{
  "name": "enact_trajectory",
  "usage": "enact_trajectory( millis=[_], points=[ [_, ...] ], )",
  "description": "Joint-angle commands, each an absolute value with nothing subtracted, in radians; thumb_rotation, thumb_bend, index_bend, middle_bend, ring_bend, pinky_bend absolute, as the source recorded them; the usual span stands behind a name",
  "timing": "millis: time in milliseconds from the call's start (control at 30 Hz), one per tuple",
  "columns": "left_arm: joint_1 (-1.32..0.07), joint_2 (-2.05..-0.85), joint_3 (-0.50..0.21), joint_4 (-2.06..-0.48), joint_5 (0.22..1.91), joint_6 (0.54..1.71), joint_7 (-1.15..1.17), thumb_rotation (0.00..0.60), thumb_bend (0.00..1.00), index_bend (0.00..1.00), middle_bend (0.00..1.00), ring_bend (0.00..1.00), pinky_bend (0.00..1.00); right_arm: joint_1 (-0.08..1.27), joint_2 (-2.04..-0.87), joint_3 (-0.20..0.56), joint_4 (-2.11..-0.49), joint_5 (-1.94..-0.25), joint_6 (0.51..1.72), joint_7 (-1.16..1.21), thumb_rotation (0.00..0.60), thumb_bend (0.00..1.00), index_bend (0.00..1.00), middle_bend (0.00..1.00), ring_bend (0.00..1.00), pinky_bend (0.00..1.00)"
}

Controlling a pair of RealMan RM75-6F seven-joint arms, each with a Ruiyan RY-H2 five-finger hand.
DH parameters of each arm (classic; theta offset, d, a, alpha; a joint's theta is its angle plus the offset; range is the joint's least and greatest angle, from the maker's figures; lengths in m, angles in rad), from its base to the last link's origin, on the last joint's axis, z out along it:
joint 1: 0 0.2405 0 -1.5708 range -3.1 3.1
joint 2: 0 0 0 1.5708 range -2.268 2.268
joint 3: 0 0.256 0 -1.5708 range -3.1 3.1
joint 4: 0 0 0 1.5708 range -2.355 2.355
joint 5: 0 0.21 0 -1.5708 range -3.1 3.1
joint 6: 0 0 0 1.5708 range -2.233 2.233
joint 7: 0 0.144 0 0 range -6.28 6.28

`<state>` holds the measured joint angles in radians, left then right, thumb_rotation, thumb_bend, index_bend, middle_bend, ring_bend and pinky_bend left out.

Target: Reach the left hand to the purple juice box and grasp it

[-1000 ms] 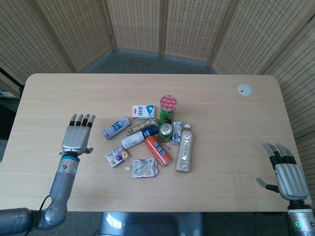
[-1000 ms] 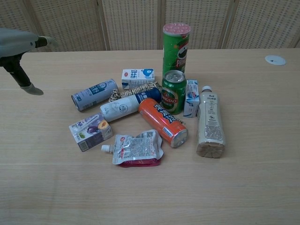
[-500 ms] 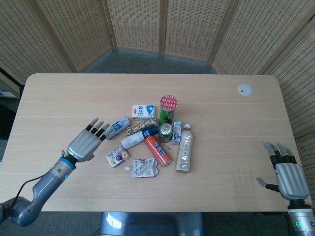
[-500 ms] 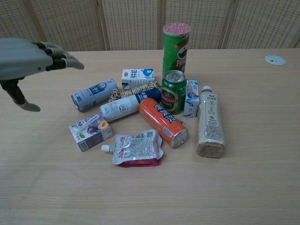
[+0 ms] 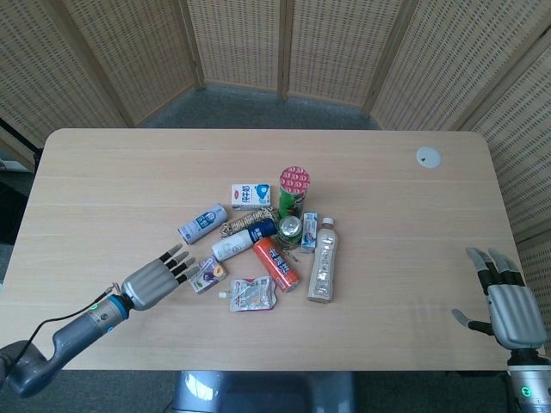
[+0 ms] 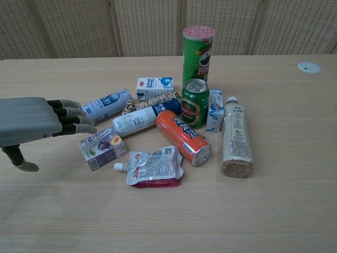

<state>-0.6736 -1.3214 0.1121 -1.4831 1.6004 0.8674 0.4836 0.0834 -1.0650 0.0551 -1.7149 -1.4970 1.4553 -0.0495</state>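
Note:
The purple juice box lies on its side at the near left of the cluster of drinks. My left hand is open, fingers stretched toward the box. Its fingertips hover just left of the box and a little above it, not touching it. My right hand rests open near the table's right front corner, far from the cluster; the chest view does not show it.
Around the box lie a white pouch with a red edge, an orange can, a white-and-blue bottle and a grey-blue can. Behind them stand a green can and a green crisp tube. A pale bottle lies at the right.
My left hand has swung down and to the right across the table, from well left of the cluster to right beside the purple juice box. The right hand has barely moved.

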Motion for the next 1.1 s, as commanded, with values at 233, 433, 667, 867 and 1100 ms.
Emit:
enact_trajectory(
  millis=[233, 433, 667, 867, 1100],
  points=[
    [-0.685, -1.387, 0.078, -1.476, 1.557, 0.842, 0.559, 0.567, 0.00, 0.00, 0.00, 0.00, 0.00, 0.083, -1.060, 0.056, -1.717, -1.495, 1.454, -0.037, 0.585, 0.00, 0.00, 0.00, 0.00, 0.00],
    [-0.697, -1.436, 0.060, -1.455, 1.532, 0.828, 0.585, 0.568, 0.00, 0.00, 0.00, 0.00, 0.00, 0.082, -1.055, 0.058, -1.715, -1.488, 1.453, -0.023, 0.582, 0.00, 0.00, 0.00, 0.00, 0.00],
    [-0.711, -1.484, 0.044, -1.430, 1.500, 0.812, 0.628, 0.572, 0.00, 0.00, 0.00, 0.00, 0.00, 0.081, -1.050, 0.059, -1.717, -1.484, 1.451, -0.011, 0.582, 0.00, 0.00, 0.00, 0.00, 0.00],
    [-0.721, -1.523, 0.032, -1.403, 1.460, 0.796, 0.663, 0.571, 0.00, 0.00, 0.00, 0.00, 0.00, 0.081, -1.047, 0.061, -1.715, -1.481, 1.449, 0.001, 0.582, 0.00, 0.00, 0.00, 0.00, 0.00],
    [-0.727, -1.569, 0.031, -1.376, 1.429, 0.789, 0.686, 0.597, 0.00, 0.00, 0.00, 0.00, 0.00, 0.081, -1.043, 0.061, -1.715, -1.481, 1.446, 0.016, 0.581, 0.00, 0.00, 0.00, 0.00, 0.00]
  ],
)
